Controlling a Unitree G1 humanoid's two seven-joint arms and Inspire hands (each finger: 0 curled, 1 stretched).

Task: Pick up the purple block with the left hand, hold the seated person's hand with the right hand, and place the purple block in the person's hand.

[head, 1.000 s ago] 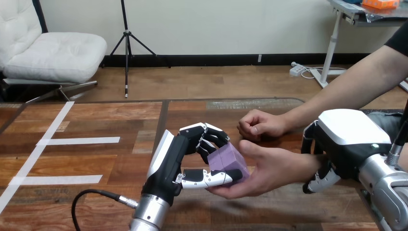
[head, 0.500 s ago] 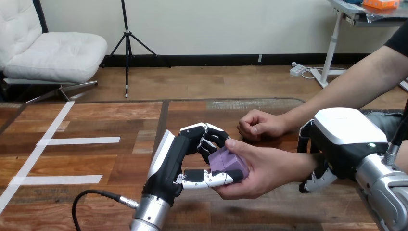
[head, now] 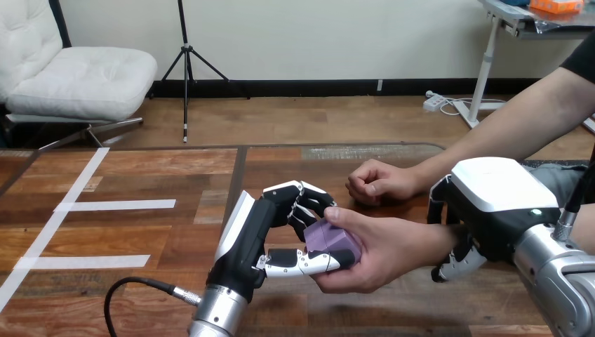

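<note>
**Robot and seated person both gripping a purple block over a wooden table**

A wide wooden table [head: 175, 168] lay in front of the robot, with white tape strips [head: 116, 205] laid across its left part. From the lower right, the robot's right arm [head: 561, 281], a silver forearm, reached inward. It ended in the right hand [head: 495, 203], whose broad white shell faced up. That hand was wrapped round the person's wrist [head: 440, 239]. Dark fingers arched over the wrist's far side, and black-and-white fingertips [head: 452, 265] curled up beneath its near side.

From the bottom edge, left of centre, the left arm [head: 214, 316] rose toward the middle of the table. Its left hand [head: 256, 232] was clamped on the purple block [head: 333, 240]. The fingers [head: 302, 200] were bent over the block's top and far side, and the thumb [head: 309, 261] lay along its lower edge.

The person sat at the table's right. The person's nearer hand [head: 396, 246] was held on its side, thumb uppermost, over the table, between the two robot hands, with the block in it. Its thumb pressed on the block's top and its fingers curled up under the block, close against the robot's thumb. Both the robot's left hand and the person's nearer hand were on the block at once. The person's farther hand [head: 379, 182] rested as a loose fist on the table just behind. The block itself was small, pale purple, and mostly covered by the hands round it.
</note>
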